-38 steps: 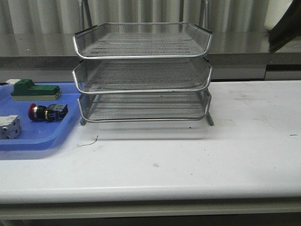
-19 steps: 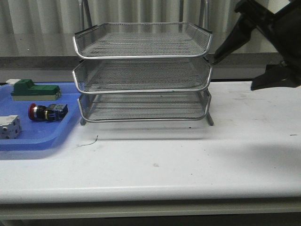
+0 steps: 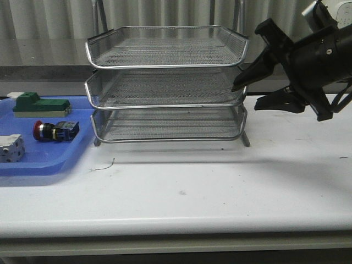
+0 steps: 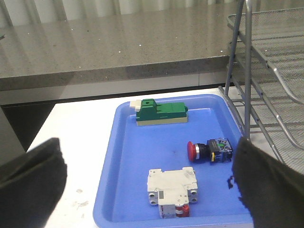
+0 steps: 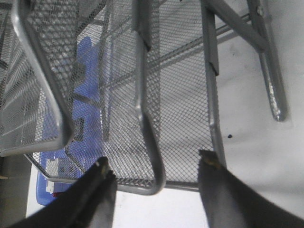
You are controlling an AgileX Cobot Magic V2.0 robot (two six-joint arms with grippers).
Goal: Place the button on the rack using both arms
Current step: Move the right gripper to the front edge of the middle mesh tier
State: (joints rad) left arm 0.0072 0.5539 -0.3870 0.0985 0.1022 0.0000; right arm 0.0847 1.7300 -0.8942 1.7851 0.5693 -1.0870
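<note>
The button (image 3: 55, 131) with its red head lies on its side in the blue tray (image 3: 47, 162), left of the rack (image 3: 165, 66). In the left wrist view the button (image 4: 209, 150) lies between and beyond my left gripper's (image 4: 147, 145) wide-open, empty fingers, closer to one of them. The left gripper is out of the front view. My right gripper (image 3: 246, 97) is open and empty in the air at the rack's right side, level with the middle tier. In the right wrist view its fingers straddle a tier's rim corner on the rack (image 5: 180, 109).
The blue tray (image 4: 126, 161) also holds a green-white block (image 3: 41, 104) at the back and a white breaker part (image 3: 11, 148) at the front; both show in the left wrist view (image 4: 161, 112), (image 4: 172, 190). A grey counter ledge (image 3: 286, 69) runs behind the table.
My right arm has come in from the upper right, moving left and down to the rack's right side. The button and tray parts have not moved.
</note>
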